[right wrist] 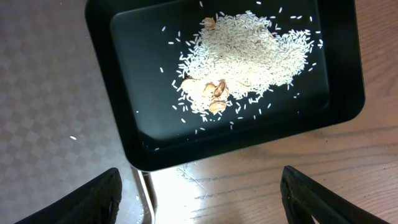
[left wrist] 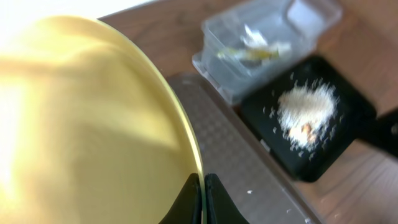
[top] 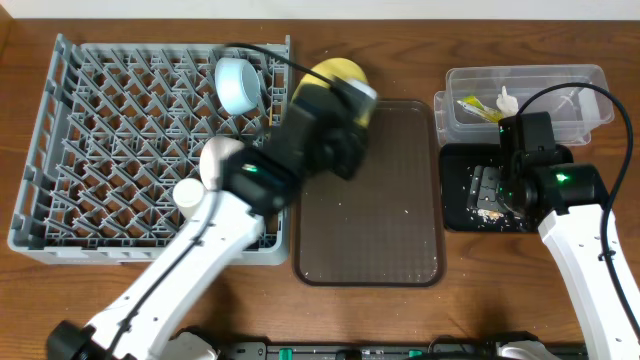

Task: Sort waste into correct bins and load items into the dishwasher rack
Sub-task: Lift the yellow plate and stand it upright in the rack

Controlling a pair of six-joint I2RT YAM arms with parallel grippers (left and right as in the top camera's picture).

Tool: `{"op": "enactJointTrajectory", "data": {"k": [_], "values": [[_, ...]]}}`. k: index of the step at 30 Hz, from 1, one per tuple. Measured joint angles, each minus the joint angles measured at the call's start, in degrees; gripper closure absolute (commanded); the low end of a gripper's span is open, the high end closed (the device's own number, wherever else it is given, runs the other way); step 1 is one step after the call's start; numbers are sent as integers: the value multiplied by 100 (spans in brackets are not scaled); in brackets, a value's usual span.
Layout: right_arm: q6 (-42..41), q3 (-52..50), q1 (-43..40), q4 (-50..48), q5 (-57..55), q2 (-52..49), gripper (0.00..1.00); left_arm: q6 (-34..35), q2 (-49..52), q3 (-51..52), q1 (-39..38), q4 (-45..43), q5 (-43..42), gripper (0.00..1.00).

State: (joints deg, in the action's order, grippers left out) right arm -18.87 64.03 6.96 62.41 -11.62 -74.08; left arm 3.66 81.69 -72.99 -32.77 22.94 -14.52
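My left gripper is shut on the rim of the round yellow plate and holds it tilted above the brown tray's far end, next to the grey dishwasher rack. From overhead the plate shows past the left gripper. The light-blue bowl, white bowl and small white cup sit in the rack. My right gripper is open and empty over the near edge of the black tray, which holds rice crumbs. The clear tub holds the wrapper and white scraps. The chopsticks are out of view.
The brown serving tray lies in the middle between the rack and the bins, with a few crumbs on it. The black tray sits just right of it, the clear tub behind that. The right gripper hangs over the black tray.
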Motion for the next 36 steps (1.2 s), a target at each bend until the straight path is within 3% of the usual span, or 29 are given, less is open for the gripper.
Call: {"op": "enactJointTrajectory", "data": {"k": [13, 19, 25, 27, 29, 31, 36], "values": [[-2, 0, 0, 0, -2, 0, 20, 1147, 299, 0, 2734, -90, -3550, 94], [-2, 0, 0, -4, -2, 0, 20, 1381, 1058, 0, 3322, -90, -4769, 94], [-2, 0, 0, -2, -2, 0, 20, 1456, 1685, 0, 3626, -90, -5184, 94], [-2, 0, 0, 0, -2, 0, 20, 1438, 1803, 0, 3703, -94, -5226, 78], [-2, 0, 0, 2, 0, 0, 20, 1436, 1851, 2, 3764, -90, -5233, 71], [-2, 0, 0, 2, -2, 0, 21, 1421, 1849, 2, 3799, -101, -5215, 50], [-2, 0, 0, 11, -2, 0, 20, 1423, 1849, 4, 3799, -72, -4988, 33]]}}
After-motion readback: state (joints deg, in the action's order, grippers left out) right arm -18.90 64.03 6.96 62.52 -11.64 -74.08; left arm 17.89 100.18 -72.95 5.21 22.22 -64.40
